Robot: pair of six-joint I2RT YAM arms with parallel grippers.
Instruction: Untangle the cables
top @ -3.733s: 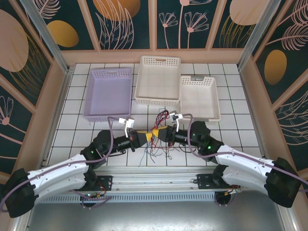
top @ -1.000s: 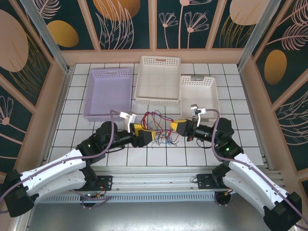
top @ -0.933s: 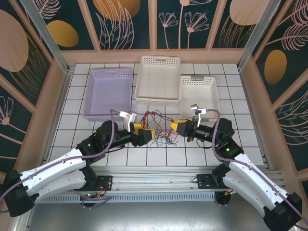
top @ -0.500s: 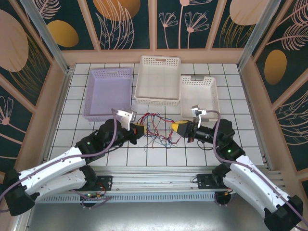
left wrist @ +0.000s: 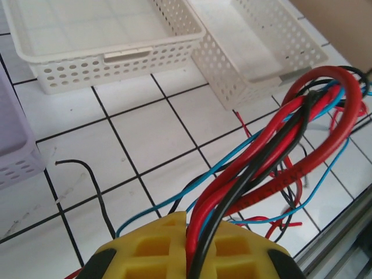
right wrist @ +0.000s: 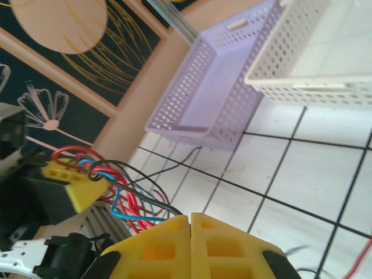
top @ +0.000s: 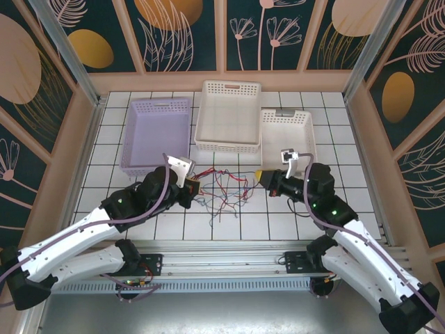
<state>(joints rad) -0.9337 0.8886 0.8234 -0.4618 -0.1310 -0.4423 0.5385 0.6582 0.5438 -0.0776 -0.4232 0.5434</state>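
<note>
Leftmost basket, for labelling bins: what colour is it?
The basket is lilac; the top external view shows it best.

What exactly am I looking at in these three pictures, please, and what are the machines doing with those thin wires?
These are two robot arms bolted at the near edge of a white tiled table. The overhead picture looks down from behind them, with the left arm on the left and the right arm on the right. The other two pictures come from a camera on each wrist, so the yellow blocks at the bottom are that arm's own fingers. The left end effector and the right end effector are each shut on the cables, a tangle of thin red, blue and black wires spread between them. Behind stand a lilac basket, a large white basket and a smaller white basket.
</note>
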